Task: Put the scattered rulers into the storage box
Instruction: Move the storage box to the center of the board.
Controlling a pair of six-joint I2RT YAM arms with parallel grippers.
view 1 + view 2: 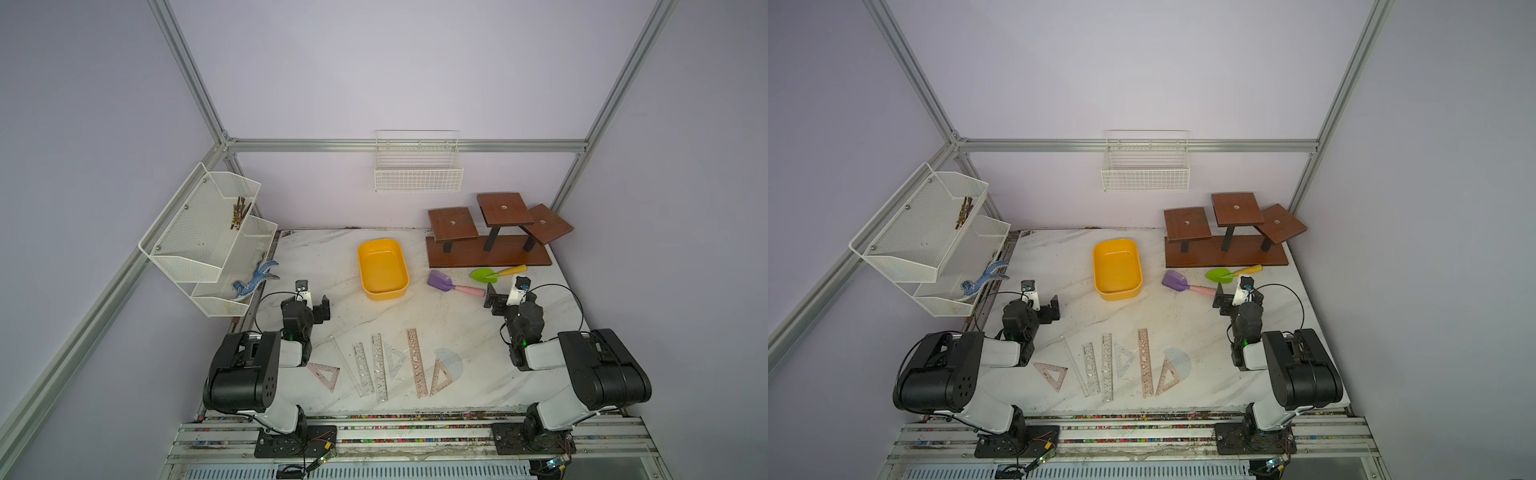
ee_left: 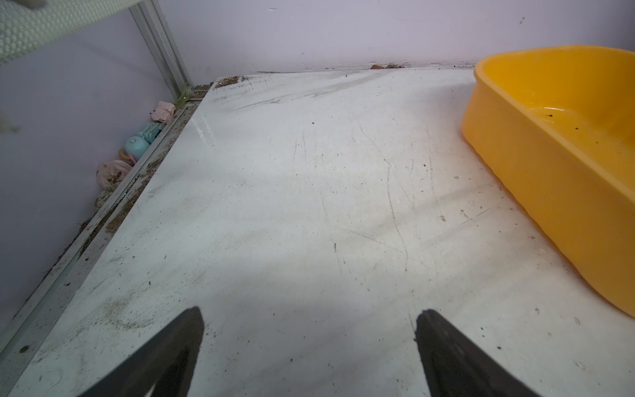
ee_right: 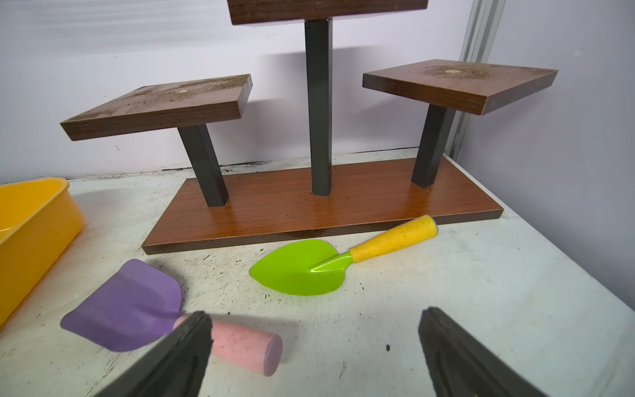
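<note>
Rulers (image 1: 417,361) faint against pale table (image 1: 457,328); storage box (image 2: 549,178) partial in wrist views

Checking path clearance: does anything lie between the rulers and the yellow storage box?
Nothing visible does: bare tabletop separates the rulers from the storage box; the purple shovel lies beside the box, off that path.

You have a marble-look tabletop (image 2: 309,206): smooth, faint sheen, scratched and gritty. The storage box (image 2: 549,178) is smooth, glossy yellow plastic. The rulers (image 1: 379,365) are thin see-through plastic, some pinkish. The stand (image 3: 309,213) shows brown wood grain, satin, dusty on its platforms, with matt dark posts. The green shovel (image 3: 299,271) has a shiny blade; the purple shovel (image 3: 127,306) looks matt. Note the mesh shelf (image 1: 199,232) and wire basket (image 1: 417,174): white-coated metal, by the look.
</note>
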